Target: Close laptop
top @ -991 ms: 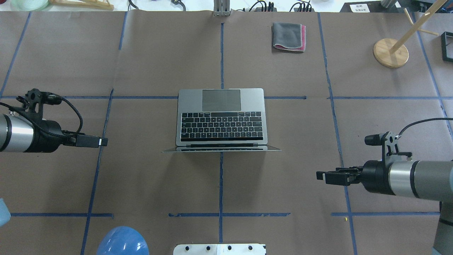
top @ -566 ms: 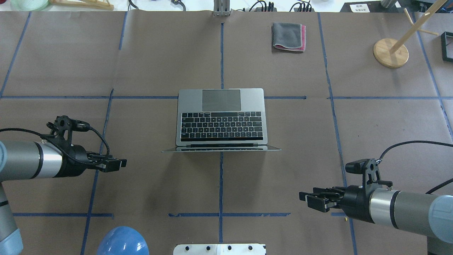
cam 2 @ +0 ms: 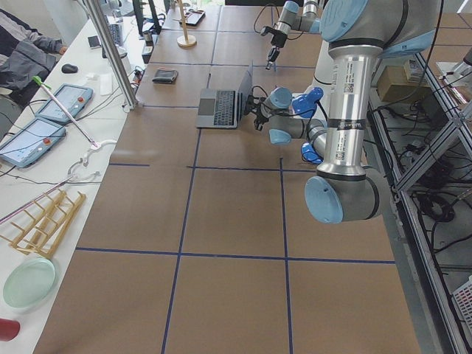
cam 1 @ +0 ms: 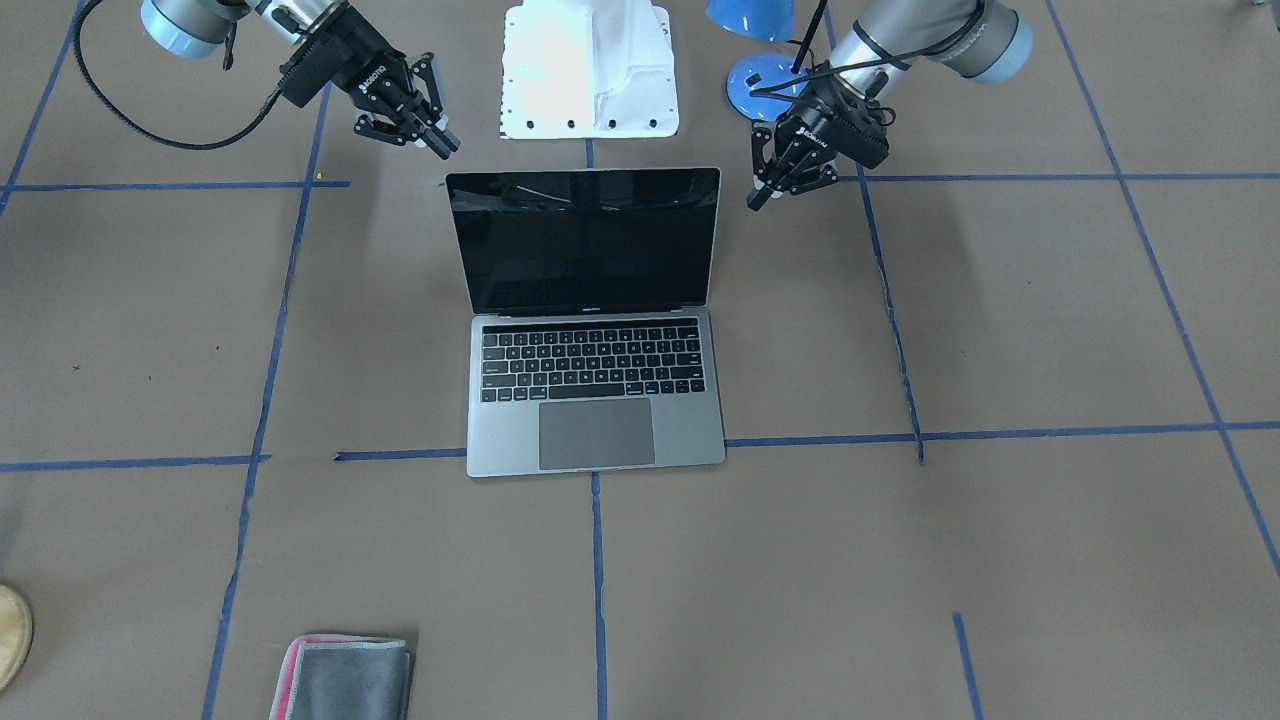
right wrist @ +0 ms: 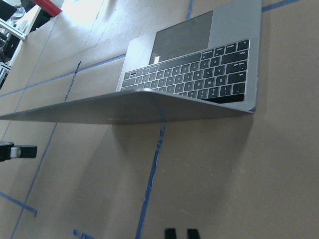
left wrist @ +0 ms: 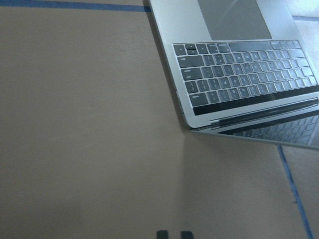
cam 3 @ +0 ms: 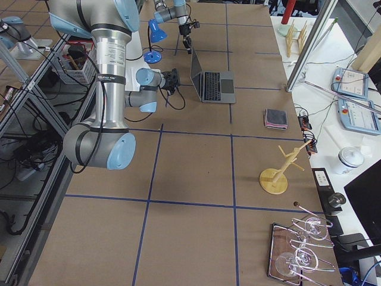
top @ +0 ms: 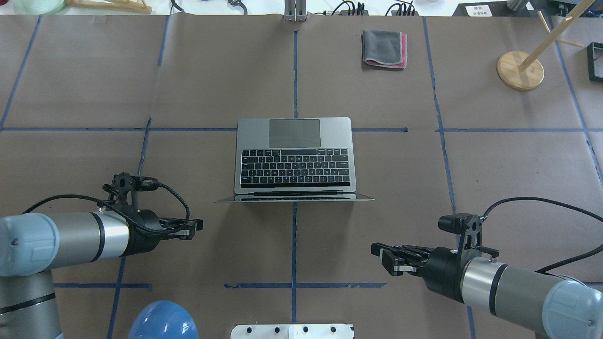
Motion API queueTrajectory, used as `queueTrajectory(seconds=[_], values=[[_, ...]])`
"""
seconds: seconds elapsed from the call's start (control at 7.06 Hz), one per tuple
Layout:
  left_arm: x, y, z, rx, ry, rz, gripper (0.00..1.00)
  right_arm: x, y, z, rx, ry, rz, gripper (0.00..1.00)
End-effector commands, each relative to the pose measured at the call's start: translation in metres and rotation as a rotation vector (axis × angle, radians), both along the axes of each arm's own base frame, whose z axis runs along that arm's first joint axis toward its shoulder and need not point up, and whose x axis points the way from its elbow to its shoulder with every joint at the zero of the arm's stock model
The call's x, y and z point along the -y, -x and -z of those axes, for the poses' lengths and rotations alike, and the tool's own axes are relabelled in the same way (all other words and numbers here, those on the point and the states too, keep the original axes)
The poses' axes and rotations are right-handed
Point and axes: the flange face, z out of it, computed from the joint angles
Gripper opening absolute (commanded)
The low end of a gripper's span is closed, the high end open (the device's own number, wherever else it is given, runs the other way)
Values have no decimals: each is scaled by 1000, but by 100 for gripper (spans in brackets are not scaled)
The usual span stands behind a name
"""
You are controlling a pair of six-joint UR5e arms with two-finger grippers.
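The laptop [top: 294, 160] stands open in the middle of the table, keyboard facing away from me and the lid upright at its near edge. It also shows in the front view [cam 1: 595, 370], with its glossy black screen dark. My left gripper [top: 200, 225] is shut and empty, left of and behind the lid; its view shows the laptop's left corner [left wrist: 239, 74]. My right gripper [top: 377, 252] is shut and empty, right of and behind the lid; its view shows the back of the lid [right wrist: 149, 107]. Neither gripper touches the laptop.
A folded grey cloth with a pink edge [top: 384, 48] lies at the far side. A wooden stand [top: 519, 69] is at the far right. A blue dome-shaped object [top: 163, 321] and the white base plate [top: 292, 331] sit at the near edge.
Both arms have moved toward the near edge and inward, ending behind the lid on either side. The laptop has not moved and its lid stands at the same angle.
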Motion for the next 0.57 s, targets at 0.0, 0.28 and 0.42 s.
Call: queueTrajectory(seconds=[0.0,0.28,0.42], values=[[-9,-19,30,-64,20,36,0,-1,11,16,37,-3,-84,3],[-8,-23,43,-89,17,33,0,0,23,24,53,-4,-89,3],[-9,-25,48,-98,15,32,0,1,25,25,54,-4,-95,2]])
